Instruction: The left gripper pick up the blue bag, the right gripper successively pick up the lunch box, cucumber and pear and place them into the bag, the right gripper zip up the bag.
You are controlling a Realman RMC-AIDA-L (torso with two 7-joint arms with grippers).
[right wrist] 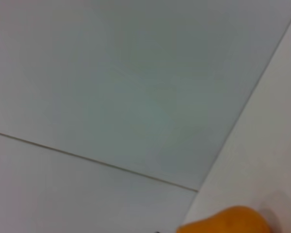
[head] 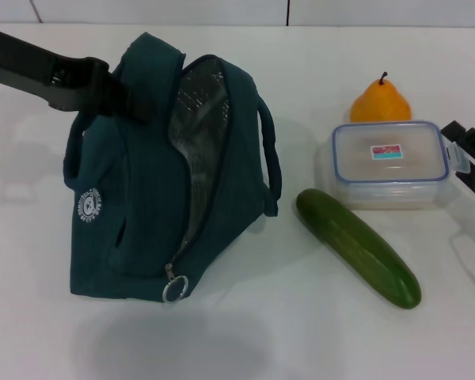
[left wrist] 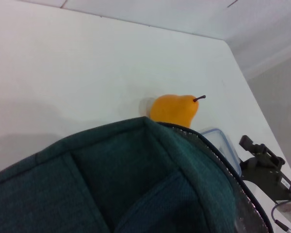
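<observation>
In the head view, the blue bag stands on the white counter at about 9 o'clock from the middle. Its zipper is undone and the mouth gapes, showing silver foil lining; nothing can be seen inside it. The ring zipper pull hangs at the low end of the opening, at 6 o'clock on the bag. The left gripper comes in from 10 o'clock and is clamped on the bag's upper edge, where the handle is. At 3 o'clock from the bag lies the lunch box, lid on; it looks empty through the clear plastic. The pear stands just beside the box at its 12 o'clock. The cucumber lies at the box's 7 o'clock, slanting, one end just beside the box. The right gripper is at the box's 3 o'clock; its fingers stand well open.

In the left wrist view, the bag's top fills the near part, with the pear and a corner of the lunch box beyond it, and the right gripper farther off.

In the right wrist view, only a part of the pear shows on the counter, with the wall behind.
</observation>
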